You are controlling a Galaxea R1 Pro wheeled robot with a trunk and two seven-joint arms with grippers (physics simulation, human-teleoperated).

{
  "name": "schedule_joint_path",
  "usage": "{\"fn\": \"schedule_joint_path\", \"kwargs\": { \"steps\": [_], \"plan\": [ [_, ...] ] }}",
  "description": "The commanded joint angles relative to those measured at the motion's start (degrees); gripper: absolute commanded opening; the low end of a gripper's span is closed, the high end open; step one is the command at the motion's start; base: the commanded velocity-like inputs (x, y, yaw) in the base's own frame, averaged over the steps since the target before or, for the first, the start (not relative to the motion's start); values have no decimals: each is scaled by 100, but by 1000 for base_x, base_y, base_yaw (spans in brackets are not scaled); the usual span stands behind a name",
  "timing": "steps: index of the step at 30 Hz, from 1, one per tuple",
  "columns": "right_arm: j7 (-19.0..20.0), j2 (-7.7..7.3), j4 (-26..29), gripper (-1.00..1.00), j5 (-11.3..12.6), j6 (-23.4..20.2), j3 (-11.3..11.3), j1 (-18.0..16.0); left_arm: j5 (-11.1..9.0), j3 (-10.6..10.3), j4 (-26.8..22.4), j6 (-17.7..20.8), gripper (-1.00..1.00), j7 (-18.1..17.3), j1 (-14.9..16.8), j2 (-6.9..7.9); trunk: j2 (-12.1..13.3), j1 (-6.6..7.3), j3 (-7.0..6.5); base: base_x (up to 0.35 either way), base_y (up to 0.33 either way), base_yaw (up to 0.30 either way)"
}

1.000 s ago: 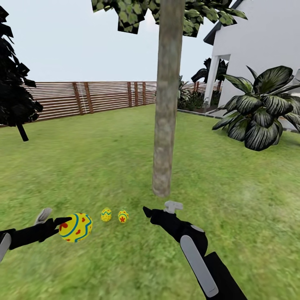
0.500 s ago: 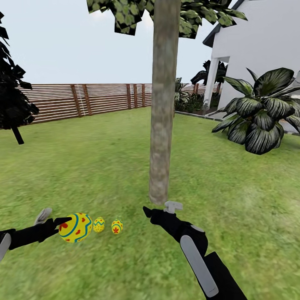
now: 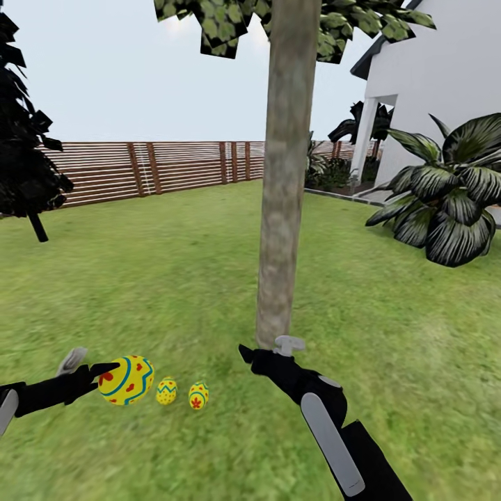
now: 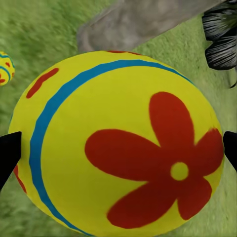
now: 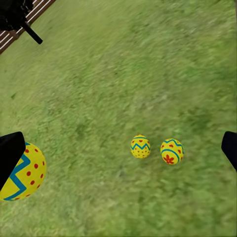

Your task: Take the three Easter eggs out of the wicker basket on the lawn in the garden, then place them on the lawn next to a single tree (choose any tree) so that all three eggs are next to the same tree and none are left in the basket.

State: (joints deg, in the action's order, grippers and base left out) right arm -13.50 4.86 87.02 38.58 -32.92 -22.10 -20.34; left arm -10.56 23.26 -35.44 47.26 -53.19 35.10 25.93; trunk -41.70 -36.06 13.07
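Garden lawn (image 3: 174,278), head view. Left pincer (image 3: 104,372): closed on one Easter egg (image 3: 126,380), yellow with red flowers and blue bands, held above the grass. Two further eggs, zigzag-banded (image 3: 166,391) and flower-marked (image 3: 198,395), lie side by side on the lawn near the foot of the grey-brown tree trunk (image 3: 282,209). Right pincer (image 3: 268,348): fingers spread, empty, just before the trunk base. Slat fence (image 3: 153,167) behind.
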Motion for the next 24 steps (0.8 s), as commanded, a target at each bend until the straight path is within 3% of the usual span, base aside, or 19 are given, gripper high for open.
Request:
{"fn": "schedule_joint_path", "kwargs": {
  "steps": [1, 24],
  "plan": [
    [-57, -1, 8, 100, 60, -13, -4, -5, -5, 11, 2, 28, -100, -16, 5, 0, -7, -5, 8, 311, 0, 5],
    [-56, -2, 8, 100, 60, -13, -4, -5, -1, 12, 2, 28, -100, -1, 5, -27, -7, -5, 8, 309, 7, 0]
  ]
}}
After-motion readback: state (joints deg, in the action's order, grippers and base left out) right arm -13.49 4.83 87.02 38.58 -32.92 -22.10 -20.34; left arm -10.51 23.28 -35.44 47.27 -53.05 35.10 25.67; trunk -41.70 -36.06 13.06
